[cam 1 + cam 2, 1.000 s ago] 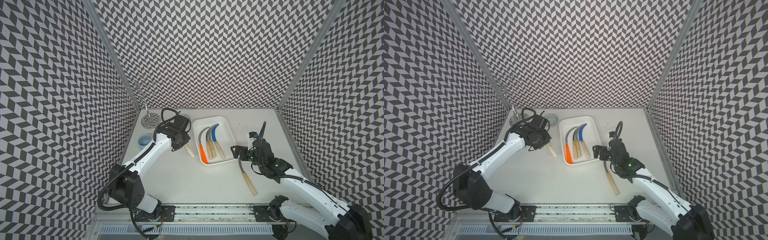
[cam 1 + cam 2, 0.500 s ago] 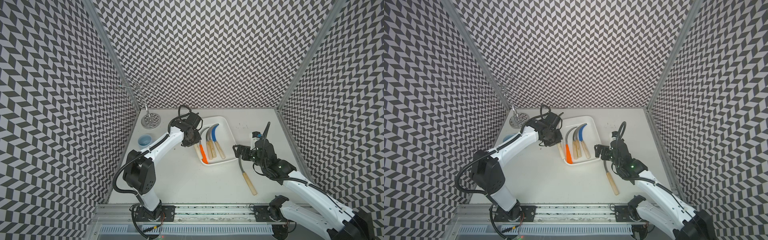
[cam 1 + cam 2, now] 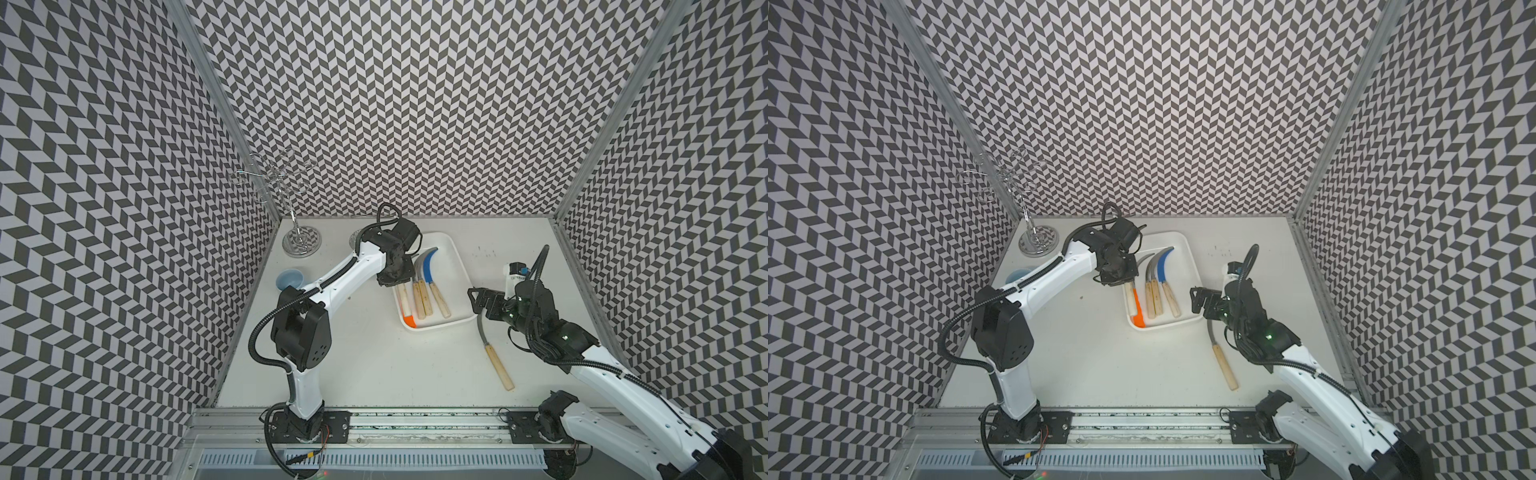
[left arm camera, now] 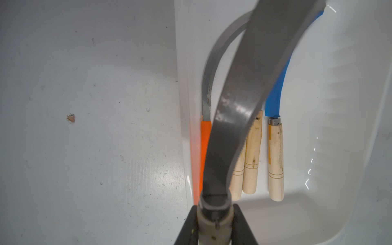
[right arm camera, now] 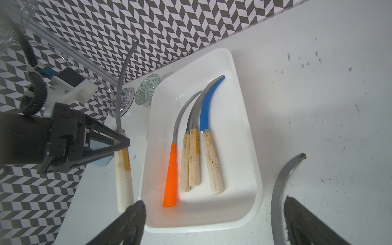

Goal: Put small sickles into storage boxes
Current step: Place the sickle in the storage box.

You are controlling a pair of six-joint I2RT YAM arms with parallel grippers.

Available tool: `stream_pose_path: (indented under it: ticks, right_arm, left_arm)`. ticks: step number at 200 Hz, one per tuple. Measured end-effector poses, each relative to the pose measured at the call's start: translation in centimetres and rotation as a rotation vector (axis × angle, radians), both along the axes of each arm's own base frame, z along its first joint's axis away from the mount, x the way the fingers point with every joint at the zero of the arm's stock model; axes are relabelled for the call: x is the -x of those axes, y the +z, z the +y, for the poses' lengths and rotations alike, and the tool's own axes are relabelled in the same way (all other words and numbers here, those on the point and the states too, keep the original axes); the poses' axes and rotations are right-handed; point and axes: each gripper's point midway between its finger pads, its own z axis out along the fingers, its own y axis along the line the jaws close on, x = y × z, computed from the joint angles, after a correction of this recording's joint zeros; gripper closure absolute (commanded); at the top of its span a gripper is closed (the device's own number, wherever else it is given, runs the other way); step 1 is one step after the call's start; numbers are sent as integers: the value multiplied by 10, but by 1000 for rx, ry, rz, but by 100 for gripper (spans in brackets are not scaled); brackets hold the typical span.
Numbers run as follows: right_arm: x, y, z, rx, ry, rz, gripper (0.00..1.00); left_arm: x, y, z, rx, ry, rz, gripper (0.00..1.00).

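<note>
tabletop [image 3: 374, 365]: pale grey and scuffed; it is the one surface you have here.
white tray [image 3: 459, 286]: sits flat on it, toward the back and near the middle.
loose sickle [image 3: 496, 365]: lies flat to the right of the tray, blade end just beside the tray's near corner, wooden handle toward you.
wire stand [image 3: 301, 241]: stands in the back left corner.
light-blue mug [image 3: 289, 279]: near the left edge, in front of the stand.
patterned bowl [image 5: 147, 89]: between the stand and the tray.

left wrist: you saw the held sickle [image 4: 244, 106] blurred, tip cut by the edge | top view: left gripper [image 3: 394, 281] hid its blade | loose sickle [image 5: 276, 186]: blade tip was covered
</note>
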Motion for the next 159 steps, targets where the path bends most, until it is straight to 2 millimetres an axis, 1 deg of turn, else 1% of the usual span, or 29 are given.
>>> stream_pose_path:
  ticks: [21,61,81,106,159]
  right_arm:
    - [0,0,0,-6,-4,2,0]
    - [0,-2,0,-11,-8,8,0]
    - [0,-2,0,-11,-9,9,0]
    - [0,-3,0,-11,-9,9,0]
    - [1,-7,-1,-9,-11,14,0]
  left_arm:
    - [-3,-1,-6,-2,-7,4,77]
    - [-20,9,-19,14,-16,-22,77]
    - [-28,9,-25,21,-21,-29,77]
    - [-32,2,-30,17,-30,-15,77]
    - [-35,-22,-33,-4,-41,30,77]
